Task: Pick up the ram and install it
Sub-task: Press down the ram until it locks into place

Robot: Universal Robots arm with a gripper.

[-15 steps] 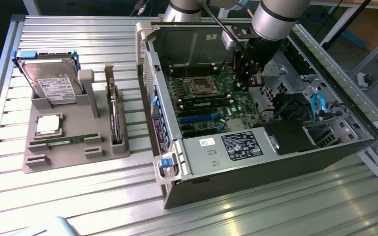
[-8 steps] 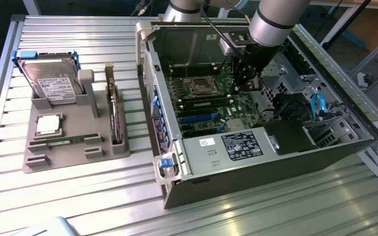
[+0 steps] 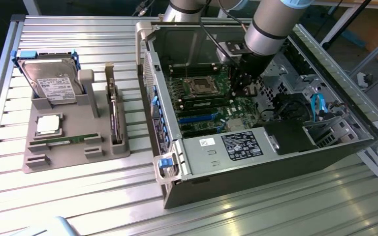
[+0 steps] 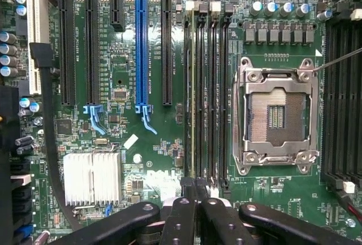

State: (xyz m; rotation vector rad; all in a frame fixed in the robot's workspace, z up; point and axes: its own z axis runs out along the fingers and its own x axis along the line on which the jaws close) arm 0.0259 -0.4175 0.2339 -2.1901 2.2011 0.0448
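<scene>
A ram point(image 3: 65, 140), a thin green stick, lies in the front groove of the grey holder tray point(image 3: 38, 164) at the exterior view's left. My gripper point(image 3: 240, 86) is far from it, down inside the open computer case point(image 3: 261, 147) over the motherboard point(image 3: 205, 105). In the wrist view the gripper point(image 4: 196, 187) is shut with nothing between its fingertips, right above one end of the black memory slots point(image 4: 210, 86). One slot carries a thin greenish edge point(image 4: 192, 86) that looks like a seated stick. The empty processor socket point(image 4: 275, 117) lies beside the slots.
On the tray also stand a hard drive point(image 3: 49, 81), a square silver processor chip point(image 3: 48, 125) and an upright dark expansion card point(image 3: 113, 110). Case walls, a black power box point(image 3: 287, 137) and cables point(image 3: 317, 105) crowd the arm. A white heatsink point(image 4: 91, 178) sits near the fingers.
</scene>
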